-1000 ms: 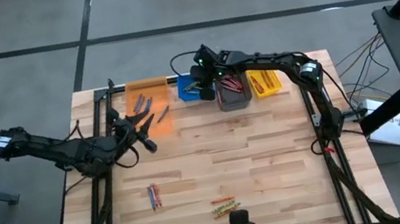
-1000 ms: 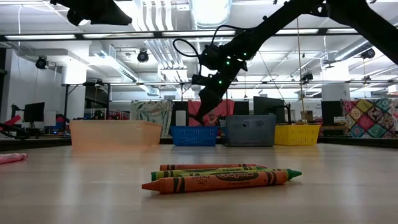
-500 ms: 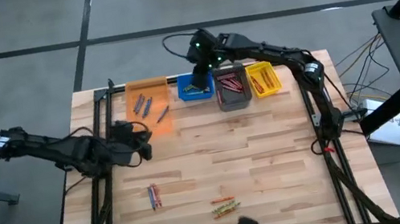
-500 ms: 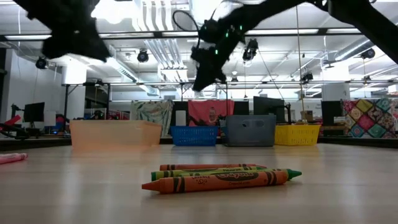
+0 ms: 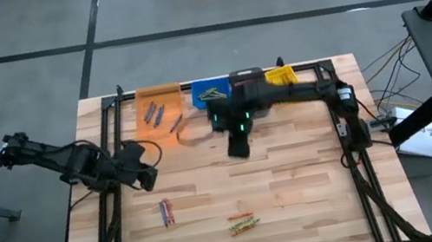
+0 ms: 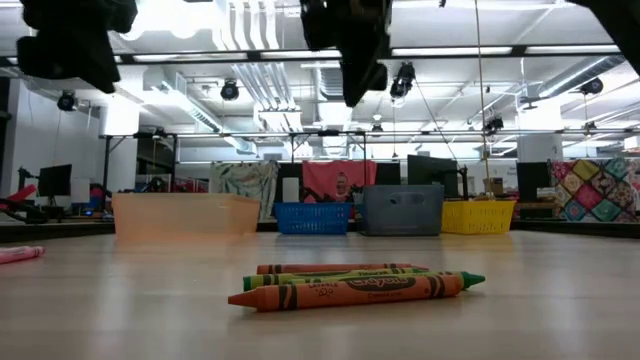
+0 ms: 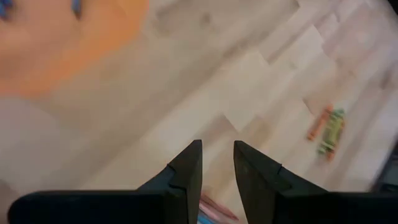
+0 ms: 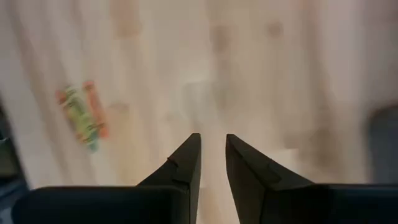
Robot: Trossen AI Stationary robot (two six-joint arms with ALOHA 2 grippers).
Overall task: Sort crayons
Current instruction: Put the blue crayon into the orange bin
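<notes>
I have the right gripper [image 5: 238,145] hanging above the middle of the pale wooden tabletop [image 5: 297,186], its fingers a narrow gap apart with nothing between them. The left gripper [image 5: 144,179] hovers over the tabletop's left side, likewise slightly parted and empty.

The loose wax crayons are in two clusters near the front edge: a small orange-and-green bunch [image 5: 242,222] lying side by side and touching, and a red-and-blue trio [image 5: 166,211] further left.

I judge these sticks light, stiff, round and a bit slick, prone to rolling and snapping if squeezed hard. I would pinch one across its paper-wrapped middle, fingers crosswise to its length. Because they touch, lifting one may drag or roll its neighbour.

Along the back edge stand the translucent orange plastic bin [image 5: 159,108], the blue basket [image 5: 209,92] and the yellow basket [image 5: 282,76]; a grey bin shows clearly only in the low view [image 6: 403,209]. Nothing stands between either gripper and the crayons.
</notes>
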